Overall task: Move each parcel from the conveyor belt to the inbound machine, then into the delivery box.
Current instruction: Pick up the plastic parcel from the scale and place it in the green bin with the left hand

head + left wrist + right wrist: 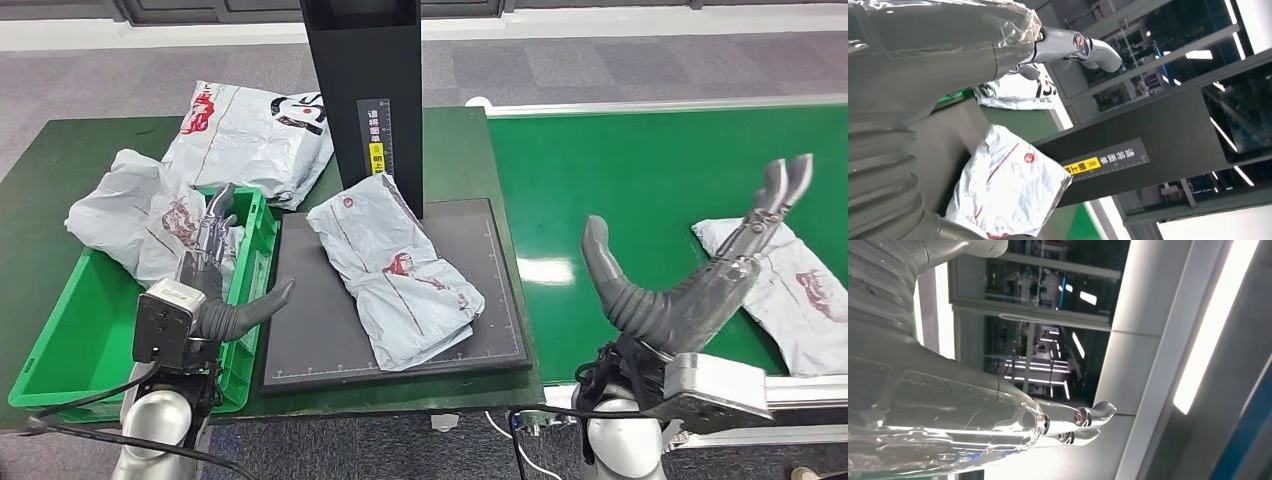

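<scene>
Head view: parcel (392, 268) lies beside left hand (215, 275).

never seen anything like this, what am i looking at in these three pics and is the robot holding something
This is a humanoid robot sorting parcels. The wide picture is its own head view, looking down at its two arms. The left hand hovers open over the green delivery box, where a crumpled grey parcel hangs over the rim. The right hand is open above the green conveyor belt, close to a parcel on the belt. Neither hand holds anything. The black pad with the upright column is the inbound machine; a parcel on the pad lies there. Another parcel on the table lies behind the box. The other two pictures come from wrist cameras, turned sideways, behind each hand.
</scene>
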